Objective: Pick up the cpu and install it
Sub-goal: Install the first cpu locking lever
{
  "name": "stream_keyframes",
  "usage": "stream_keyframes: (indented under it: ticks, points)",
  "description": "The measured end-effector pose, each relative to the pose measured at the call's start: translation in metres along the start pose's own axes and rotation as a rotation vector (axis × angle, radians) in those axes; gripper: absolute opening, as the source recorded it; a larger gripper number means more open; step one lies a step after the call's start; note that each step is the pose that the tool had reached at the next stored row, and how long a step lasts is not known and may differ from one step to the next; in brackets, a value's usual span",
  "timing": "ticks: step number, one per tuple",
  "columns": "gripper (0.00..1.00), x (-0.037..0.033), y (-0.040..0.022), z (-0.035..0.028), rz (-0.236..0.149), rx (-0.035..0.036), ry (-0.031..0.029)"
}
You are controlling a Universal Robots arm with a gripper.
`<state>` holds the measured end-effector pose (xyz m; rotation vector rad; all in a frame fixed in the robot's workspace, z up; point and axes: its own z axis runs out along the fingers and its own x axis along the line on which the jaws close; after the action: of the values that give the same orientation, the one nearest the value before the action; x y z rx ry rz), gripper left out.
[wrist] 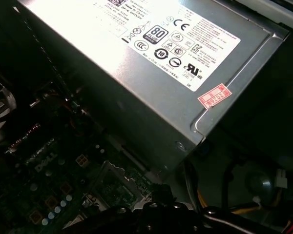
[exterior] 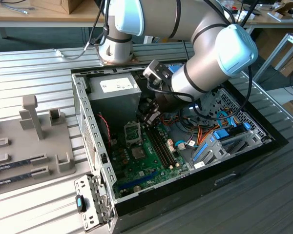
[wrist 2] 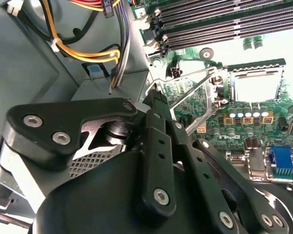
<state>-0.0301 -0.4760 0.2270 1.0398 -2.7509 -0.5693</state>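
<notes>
Exterior view, left to right: grey fixture tray (exterior: 19,146) on the ribbed worktop (exterior: 29,68), then the open PC case (exterior: 90,131) with the arm reaching in over the motherboard (exterior: 146,165).

The gripper (exterior: 151,116) sits low, just beside the socket frame (exterior: 132,132). In the second wrist view the gripper (wrist 2: 155,100) looks drawn nearly closed, with nothing visible between the tips. Its tip is at the end of the raised socket lever (wrist 2: 190,92); can't tell if it pinches it.

The pale square inside the frame reads as the cpu (wrist 2: 254,87), lying flat in the socket. Glare, so that's a judgement.

Handling: light, thin, rigid, slick metal top, delicate underside. Take it by two opposite edges, keep it level, don't press.
</notes>
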Motion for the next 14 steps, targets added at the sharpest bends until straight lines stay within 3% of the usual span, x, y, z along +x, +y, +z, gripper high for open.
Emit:
stream_keyframes:
  ticks: [14]
  points:
    - [0.11,0.0013,0.0006,-0.0052,-0.006,0.0000,0.0028]
